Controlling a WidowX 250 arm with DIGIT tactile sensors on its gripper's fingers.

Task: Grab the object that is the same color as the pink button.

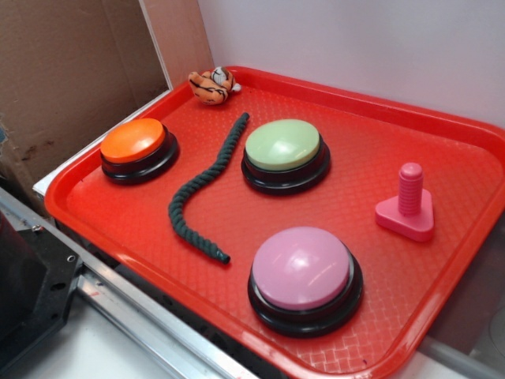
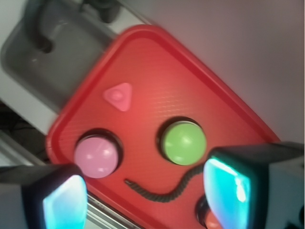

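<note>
A small hot-pink toy bolt (image 1: 407, 207) stands upright on its flat triangular base at the right side of the red tray (image 1: 371, 110); from above in the wrist view it shows as a pink triangle (image 2: 118, 96). The pink button (image 1: 304, 272), a pale pink dome on a black base, sits at the tray's front; it also shows in the wrist view (image 2: 96, 156). My gripper (image 2: 145, 195) is open and empty, high above the tray, far from the bolt. It is out of the exterior view.
A green-domed button (image 1: 284, 151) sits mid-tray, an orange-domed button (image 1: 136, 146) at the left. A dark braided rope (image 1: 205, 189) lies between them. A small tiger plush (image 1: 211, 85) rests at the tray's back rim. Cardboard (image 1: 71, 71) stands at the left, a wall behind.
</note>
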